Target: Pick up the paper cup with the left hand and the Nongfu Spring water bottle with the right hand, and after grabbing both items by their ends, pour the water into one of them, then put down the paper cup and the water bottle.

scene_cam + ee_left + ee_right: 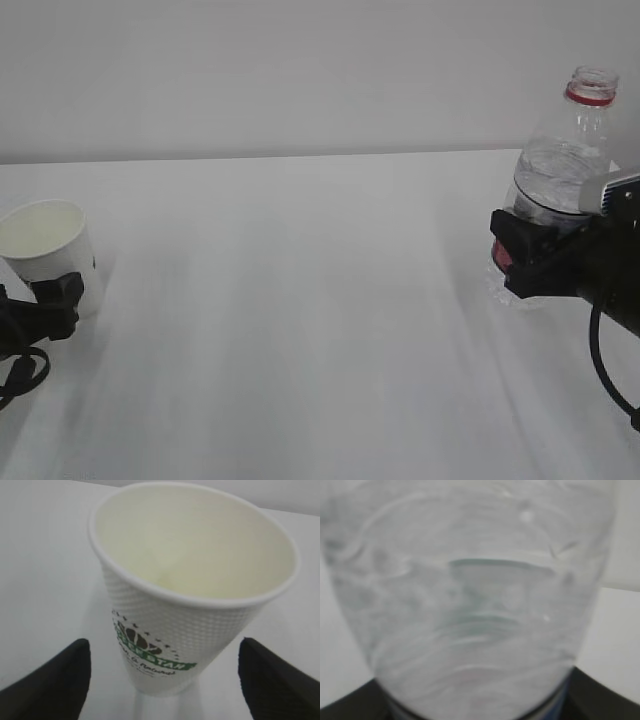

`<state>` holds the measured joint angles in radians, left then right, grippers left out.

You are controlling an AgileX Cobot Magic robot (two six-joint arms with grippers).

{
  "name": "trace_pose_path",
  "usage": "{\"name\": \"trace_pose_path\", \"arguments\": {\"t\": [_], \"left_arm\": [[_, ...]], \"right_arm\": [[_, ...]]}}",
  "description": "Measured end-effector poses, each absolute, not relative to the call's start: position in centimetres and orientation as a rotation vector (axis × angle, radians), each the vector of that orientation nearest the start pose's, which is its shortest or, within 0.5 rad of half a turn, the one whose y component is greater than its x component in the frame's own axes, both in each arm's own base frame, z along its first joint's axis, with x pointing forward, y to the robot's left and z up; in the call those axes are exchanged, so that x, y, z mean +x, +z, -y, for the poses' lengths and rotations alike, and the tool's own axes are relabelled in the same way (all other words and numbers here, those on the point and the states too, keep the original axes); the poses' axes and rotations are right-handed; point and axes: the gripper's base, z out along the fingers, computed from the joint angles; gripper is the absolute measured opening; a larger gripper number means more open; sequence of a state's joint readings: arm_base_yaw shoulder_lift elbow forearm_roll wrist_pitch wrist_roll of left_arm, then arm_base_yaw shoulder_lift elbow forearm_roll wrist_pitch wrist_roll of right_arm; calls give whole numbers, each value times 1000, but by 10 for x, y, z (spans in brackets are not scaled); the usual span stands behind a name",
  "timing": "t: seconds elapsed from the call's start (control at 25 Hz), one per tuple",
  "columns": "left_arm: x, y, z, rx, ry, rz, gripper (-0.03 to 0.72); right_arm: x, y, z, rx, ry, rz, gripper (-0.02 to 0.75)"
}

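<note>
The white paper cup [45, 245] stands upright on the table at the far left, empty, with a green logo on its side [150, 652]. My left gripper [45, 305] is open around its lower part. Both black fingers [50, 685] stand clear of the cup wall, with a gap on each side. At the far right, the uncapped clear Nongfu Spring water bottle [565, 160], with its red neck ring, holds water. My right gripper [528, 255] is shut on its labelled lower body. The bottle [470, 605] fills the right wrist view. Its base looks close to or on the table.
The white table [300, 330] stretches between the two arms and meets a plain pale wall behind. Its back edge runs across the view at about the height of the bottle's shoulder. A black cable [610, 380] hangs from the right arm.
</note>
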<state>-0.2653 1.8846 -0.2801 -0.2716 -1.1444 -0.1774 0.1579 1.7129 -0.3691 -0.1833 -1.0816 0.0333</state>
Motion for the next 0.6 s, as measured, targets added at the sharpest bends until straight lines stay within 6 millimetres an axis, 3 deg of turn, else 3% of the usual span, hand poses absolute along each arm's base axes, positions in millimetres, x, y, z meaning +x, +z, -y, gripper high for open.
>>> {"name": "trace_pose_path", "arguments": {"t": [0.2,0.6], "left_arm": [[241,95,42,-167,-109,-1944,686],[273,73,50,-169,-95,-1948,685]], "right_arm": [[259,149,-56,-302,218,-1729,428],[259,149,-56,-302,218,-1729,428]]}}
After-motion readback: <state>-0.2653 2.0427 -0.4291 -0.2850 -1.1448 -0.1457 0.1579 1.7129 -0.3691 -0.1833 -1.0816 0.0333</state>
